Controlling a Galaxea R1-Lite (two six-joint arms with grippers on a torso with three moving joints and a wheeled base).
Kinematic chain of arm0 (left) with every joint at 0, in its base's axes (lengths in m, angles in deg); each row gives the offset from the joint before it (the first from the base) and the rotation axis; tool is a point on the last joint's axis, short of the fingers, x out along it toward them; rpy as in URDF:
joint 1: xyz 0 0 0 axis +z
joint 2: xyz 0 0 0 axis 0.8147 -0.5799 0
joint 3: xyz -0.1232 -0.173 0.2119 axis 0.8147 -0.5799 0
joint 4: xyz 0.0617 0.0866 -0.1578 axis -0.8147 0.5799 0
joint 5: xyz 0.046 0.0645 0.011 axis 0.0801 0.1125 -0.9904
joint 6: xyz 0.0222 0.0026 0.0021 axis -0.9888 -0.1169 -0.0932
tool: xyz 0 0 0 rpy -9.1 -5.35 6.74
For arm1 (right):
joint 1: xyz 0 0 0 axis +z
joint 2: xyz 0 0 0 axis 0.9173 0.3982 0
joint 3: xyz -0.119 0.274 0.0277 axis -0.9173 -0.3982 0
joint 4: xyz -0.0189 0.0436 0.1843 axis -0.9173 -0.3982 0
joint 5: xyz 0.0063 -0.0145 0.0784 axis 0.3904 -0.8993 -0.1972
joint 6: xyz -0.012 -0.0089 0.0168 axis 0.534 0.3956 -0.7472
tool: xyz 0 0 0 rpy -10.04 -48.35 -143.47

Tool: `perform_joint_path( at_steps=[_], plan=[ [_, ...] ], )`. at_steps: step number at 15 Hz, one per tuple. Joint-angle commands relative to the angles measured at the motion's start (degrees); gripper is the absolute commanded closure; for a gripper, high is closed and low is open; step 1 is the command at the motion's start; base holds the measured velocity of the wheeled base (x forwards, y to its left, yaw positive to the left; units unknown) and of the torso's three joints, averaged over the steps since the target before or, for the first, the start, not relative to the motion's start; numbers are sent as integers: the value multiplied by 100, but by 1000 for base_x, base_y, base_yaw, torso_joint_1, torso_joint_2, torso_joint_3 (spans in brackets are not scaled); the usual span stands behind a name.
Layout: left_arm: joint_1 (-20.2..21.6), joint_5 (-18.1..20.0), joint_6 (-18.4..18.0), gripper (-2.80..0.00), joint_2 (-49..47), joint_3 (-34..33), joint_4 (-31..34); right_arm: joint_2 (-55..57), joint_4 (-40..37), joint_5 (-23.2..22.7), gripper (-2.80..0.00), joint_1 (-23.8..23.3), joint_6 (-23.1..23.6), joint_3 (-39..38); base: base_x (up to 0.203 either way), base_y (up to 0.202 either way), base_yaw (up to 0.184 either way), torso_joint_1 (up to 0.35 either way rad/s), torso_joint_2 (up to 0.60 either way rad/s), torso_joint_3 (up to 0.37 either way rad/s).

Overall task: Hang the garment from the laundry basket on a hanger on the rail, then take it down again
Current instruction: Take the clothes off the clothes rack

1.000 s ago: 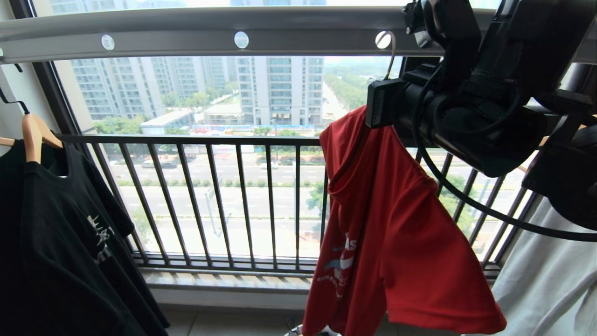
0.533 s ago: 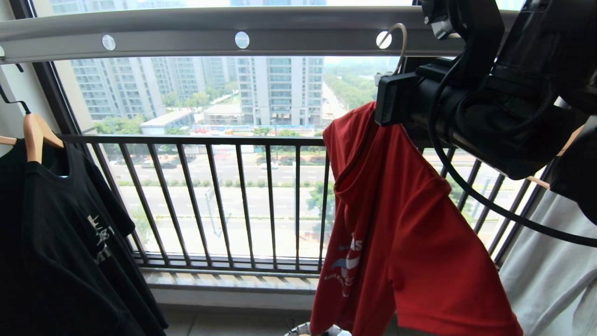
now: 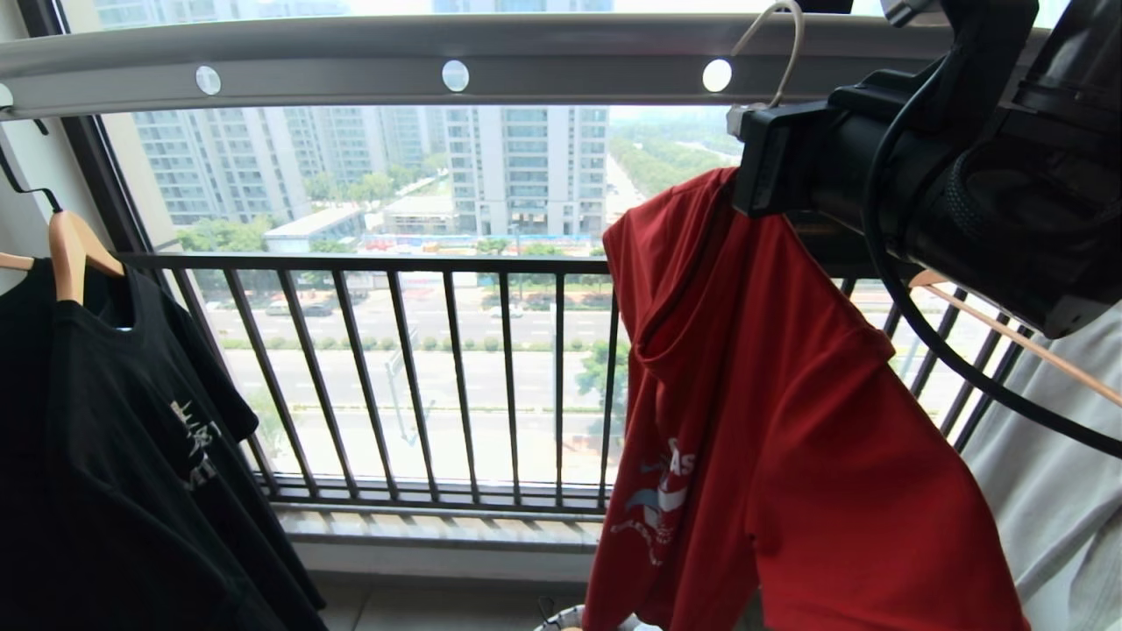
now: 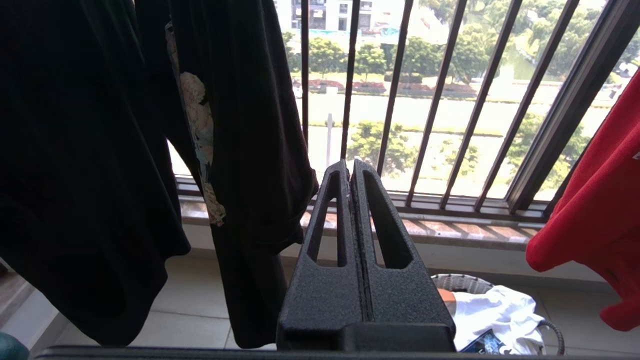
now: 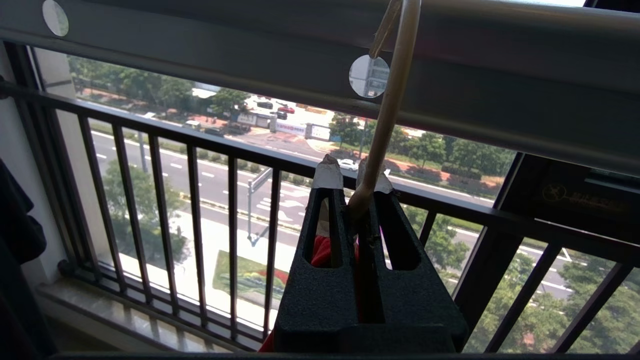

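Observation:
The red garment [image 3: 771, 421] hangs on the pale wire hanger [image 3: 784, 53]. My right gripper [image 3: 745, 162] is shut on the hanger's neck just below the hook, high at the right. In the right wrist view the hook [image 5: 395, 90] rises from the gripper [image 5: 352, 175] in front of the grey rail [image 5: 250, 35], beside one of its round holes, and red cloth [image 5: 322, 252] shows under the fingers. The hook's tip sits just above and right of that hole in the rail [image 3: 351, 66]. My left gripper [image 4: 350, 167] is shut and empty, parked low above the laundry basket [image 4: 460, 282].
A black T-shirt [image 3: 114, 456] on a wooden hanger [image 3: 70, 254] hangs at the left. A pale grey-green garment [image 3: 1052, 473] hangs at the right, behind my right arm. The black barred window railing [image 3: 438, 377] runs behind. White clothes [image 4: 500, 310] lie in the basket.
My right gripper has risen and shifted right with the hanger and the red garment. The hook, which sat at the rail's hole, now stands above and beside it.

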Motion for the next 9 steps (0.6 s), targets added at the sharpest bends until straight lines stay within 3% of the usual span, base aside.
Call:
perform_joint_path(
  at_steps=[1, 9],
  plan=[
    [1, -5, 5, 0, 1, -9, -1, -288, 16, 14, 0, 14, 5, -162, 0, 0, 0, 0, 0, 0],
    [1, -5, 5, 0, 1, -9, 0, -1437, 25, -95, 0, 285, -36, -1643, 0, 0, 0, 0, 0, 0]
  ],
)
